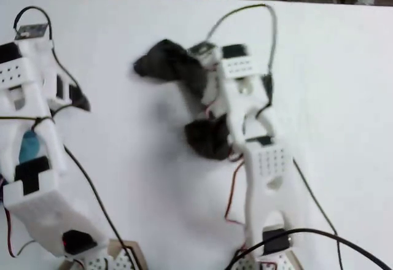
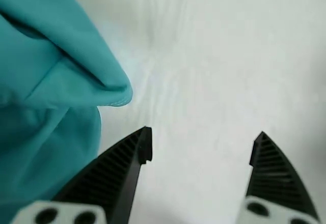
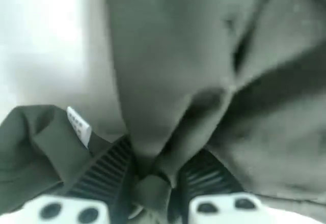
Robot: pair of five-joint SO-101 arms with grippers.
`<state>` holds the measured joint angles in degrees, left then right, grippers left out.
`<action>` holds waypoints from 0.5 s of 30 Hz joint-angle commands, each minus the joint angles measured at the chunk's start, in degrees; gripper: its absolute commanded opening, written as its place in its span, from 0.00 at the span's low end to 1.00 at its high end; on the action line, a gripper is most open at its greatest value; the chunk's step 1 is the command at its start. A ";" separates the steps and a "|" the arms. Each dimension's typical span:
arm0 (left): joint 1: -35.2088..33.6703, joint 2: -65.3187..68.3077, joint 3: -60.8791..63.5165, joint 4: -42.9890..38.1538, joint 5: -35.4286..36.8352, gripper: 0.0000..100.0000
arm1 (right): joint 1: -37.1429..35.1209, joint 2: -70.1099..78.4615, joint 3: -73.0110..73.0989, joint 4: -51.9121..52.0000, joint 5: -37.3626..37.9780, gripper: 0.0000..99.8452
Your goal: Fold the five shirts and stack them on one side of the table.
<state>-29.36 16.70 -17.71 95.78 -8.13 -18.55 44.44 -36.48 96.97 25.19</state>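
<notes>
As right gripper [image 3: 153, 165] pinches, dark shirt [image 3: 168, 56] crumpled, bunched

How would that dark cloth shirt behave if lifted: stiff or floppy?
Probably floppy: the dark cloth shirt creases and bunches where the right arm's fingers pinch it. Likely light, as its folds look thin. It would probably sag and trail on the white table rather than hold shape.
</notes>
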 commanded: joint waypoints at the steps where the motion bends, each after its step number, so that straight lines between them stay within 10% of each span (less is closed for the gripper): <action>1: -0.26 -3.43 -0.04 -2.20 -0.53 0.32 | -7.08 -20.35 8.88 0.84 -0.53 0.02; 15: -2.81 -3.87 -0.04 -2.73 -2.64 0.32 | -14.29 -44.00 37.54 -11.12 -0.53 0.08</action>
<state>-31.47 16.70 -17.54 93.49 -9.45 -32.97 4.44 -3.87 90.29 25.10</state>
